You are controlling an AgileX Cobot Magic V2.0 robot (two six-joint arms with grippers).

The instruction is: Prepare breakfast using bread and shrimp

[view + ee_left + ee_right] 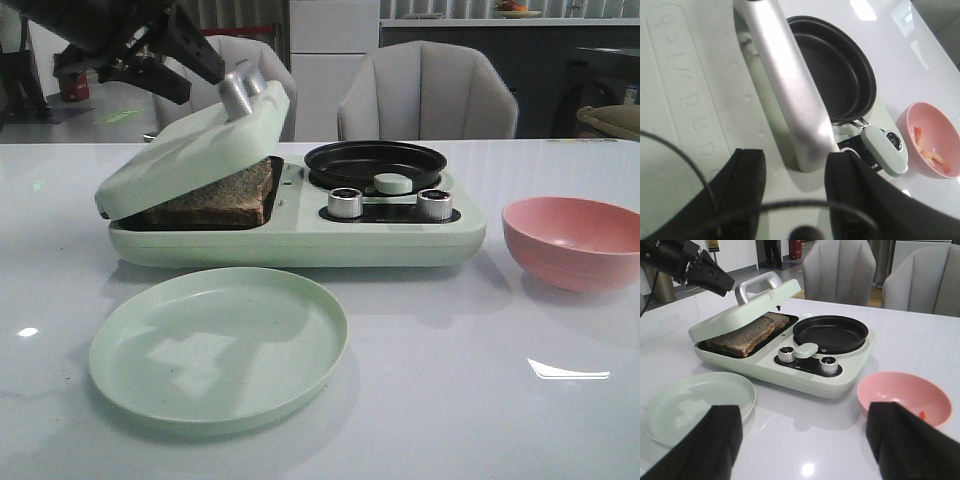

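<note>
The right gripper point(802, 440) hangs low over the table point(450, 400) with its two dark fingers spread wide, nothing between them. Just ahead of its left finger lies the pale green plate point(218, 345), bare. Ahead of its right finger sits the pink bowl point(575, 240); the left wrist view shows the shrimp point(934, 152) inside, orange-pink curved pieces lying against the bowl's inner wall, their long axis running roughly along the slope of the wall.

Farther from that gripper stands the pale green breakfast maker point(300, 240). On its right half sits a black round pan point(375, 162) with a pale green handle point(885, 150), and two silver knobs point(345, 202) in front of it. On its left half the lid point(190, 150) is tilted partway up, hinged at the left. Under it the bread point(747, 332) lies flat on the dark plate, two brown slices side by side, their row running from the front of the machine toward the back.

The left gripper point(795, 172) is above the lid at its silver handle point(790, 85), fingers apart, both short of the bar.
</note>
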